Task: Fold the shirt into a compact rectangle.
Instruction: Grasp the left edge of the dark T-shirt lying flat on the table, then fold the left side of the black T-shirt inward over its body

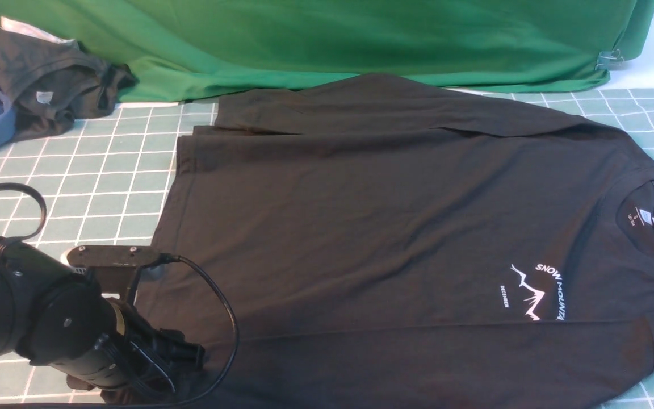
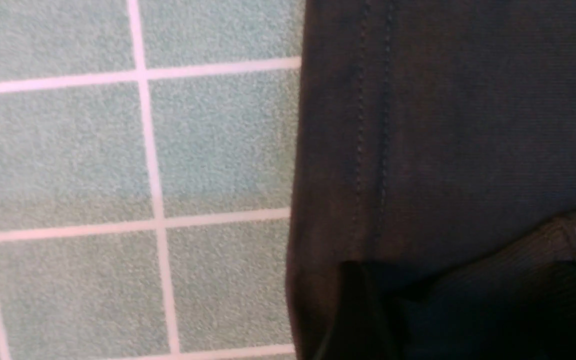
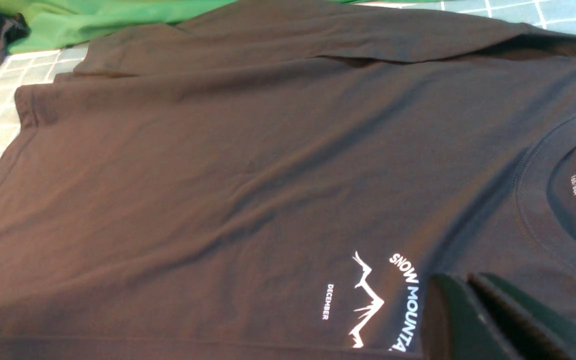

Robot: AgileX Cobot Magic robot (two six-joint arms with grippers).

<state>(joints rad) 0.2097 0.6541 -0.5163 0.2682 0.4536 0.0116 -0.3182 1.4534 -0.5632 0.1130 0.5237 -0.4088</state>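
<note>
Teal gridded tabletop [image 1: 105, 187] carries the black shirt [image 1: 372, 227], spread flat with its front up, collar toward the robot's right, far sleeve laid along the body. Your left fingers [image 1: 188, 355] sit at the near hem corner; they are closing but do not grip yet. Your right fingers [image 3: 448, 310] are clenched together, empty, up in the air.
</note>
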